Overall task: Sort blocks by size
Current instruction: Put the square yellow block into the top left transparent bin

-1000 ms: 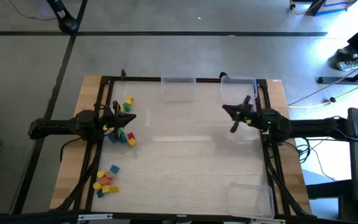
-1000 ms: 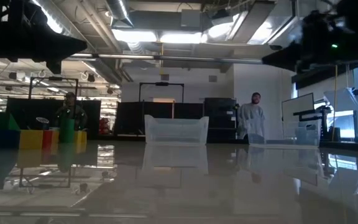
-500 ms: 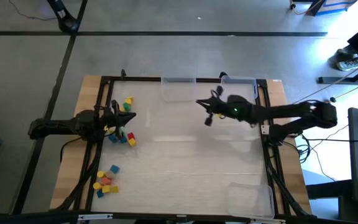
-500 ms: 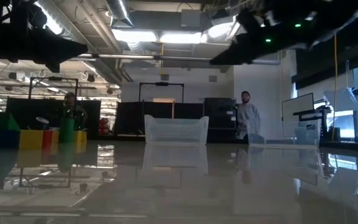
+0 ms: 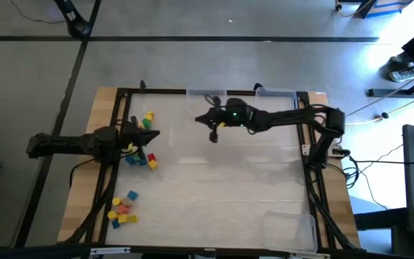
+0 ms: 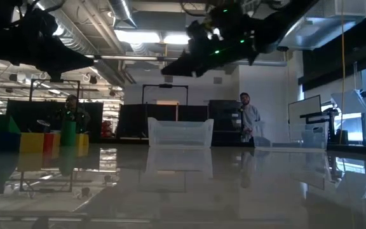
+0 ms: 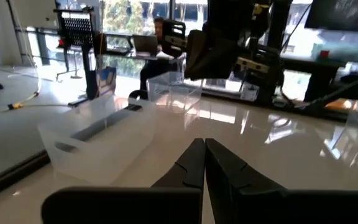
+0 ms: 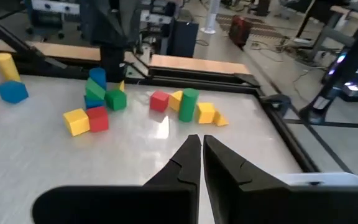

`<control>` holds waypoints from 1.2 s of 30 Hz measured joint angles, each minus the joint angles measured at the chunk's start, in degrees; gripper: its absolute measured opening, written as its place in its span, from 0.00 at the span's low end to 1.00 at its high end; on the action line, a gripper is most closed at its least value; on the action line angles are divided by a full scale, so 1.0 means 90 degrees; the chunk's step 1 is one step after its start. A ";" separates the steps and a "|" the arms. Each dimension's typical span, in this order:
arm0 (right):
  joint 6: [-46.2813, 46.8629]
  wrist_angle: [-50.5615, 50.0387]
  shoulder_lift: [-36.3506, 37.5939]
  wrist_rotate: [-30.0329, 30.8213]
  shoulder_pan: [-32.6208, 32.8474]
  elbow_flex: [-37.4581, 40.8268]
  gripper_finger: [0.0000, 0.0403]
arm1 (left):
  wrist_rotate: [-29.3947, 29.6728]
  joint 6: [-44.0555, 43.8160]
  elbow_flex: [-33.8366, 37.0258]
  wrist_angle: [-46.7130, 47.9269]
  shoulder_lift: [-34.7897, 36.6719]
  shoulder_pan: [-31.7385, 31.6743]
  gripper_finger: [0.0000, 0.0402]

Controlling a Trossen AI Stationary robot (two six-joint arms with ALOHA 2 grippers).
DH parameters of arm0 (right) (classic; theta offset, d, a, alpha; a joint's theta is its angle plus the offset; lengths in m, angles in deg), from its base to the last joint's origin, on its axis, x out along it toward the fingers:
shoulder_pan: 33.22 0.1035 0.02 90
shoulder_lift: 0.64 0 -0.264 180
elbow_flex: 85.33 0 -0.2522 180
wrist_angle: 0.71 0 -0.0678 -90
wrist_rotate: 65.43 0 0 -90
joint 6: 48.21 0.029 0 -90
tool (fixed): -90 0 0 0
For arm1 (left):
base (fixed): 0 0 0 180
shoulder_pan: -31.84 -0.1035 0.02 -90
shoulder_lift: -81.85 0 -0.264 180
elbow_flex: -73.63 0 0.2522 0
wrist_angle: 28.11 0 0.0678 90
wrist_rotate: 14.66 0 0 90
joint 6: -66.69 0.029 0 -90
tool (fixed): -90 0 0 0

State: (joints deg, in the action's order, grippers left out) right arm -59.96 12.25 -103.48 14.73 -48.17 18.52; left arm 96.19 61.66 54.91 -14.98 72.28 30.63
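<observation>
The blocks lie in three loose groups along the table's left side: a far group (image 5: 147, 119), a middle group (image 5: 141, 159) and a near group (image 5: 123, 208). In the right wrist view they show as yellow (image 8: 76, 121), red (image 8: 159, 101) and green (image 8: 115, 99) cubes and a green cylinder (image 8: 188, 103). My left gripper (image 5: 153, 134) is shut and empty, level, between the far and middle groups. My right gripper (image 5: 203, 121) is shut and empty, high over the table's far middle, pointing toward the blocks.
Two clear trays (image 5: 207, 101) (image 5: 277, 97) stand at the table's far edge, and a third (image 5: 290, 230) sits at the near right corner. A black frame (image 5: 121, 108) borders the table. A person (image 6: 248, 121) stands in the room behind.
My right gripper has swept from the table's right side toward its left, across the far half and well above the surface, staying shut. The blocks have not moved.
</observation>
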 joint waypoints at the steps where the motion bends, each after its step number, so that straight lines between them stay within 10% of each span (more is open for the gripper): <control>1: 0.0013 0.0013 -0.0165 0.0001 0.0048 -0.0155 0.05 | 0.0015 -0.0084 -0.0092 0.0183 -0.0078 0.0000 0.00; 21: 0.0282 0.0029 -0.2432 -0.0126 0.1239 -0.2191 0.07 | 0.0044 -0.0608 -0.0601 0.1681 -0.0674 0.0024 0.00; 36: 0.0279 0.0019 -0.3957 0.0139 0.1905 -0.4064 0.47 | 0.0044 -0.1013 -0.0601 0.1672 -0.0674 0.0015 0.00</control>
State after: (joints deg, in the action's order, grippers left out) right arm -57.44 12.43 -139.10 15.98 -31.03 -18.06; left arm 96.58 52.54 49.50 0.06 66.21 30.76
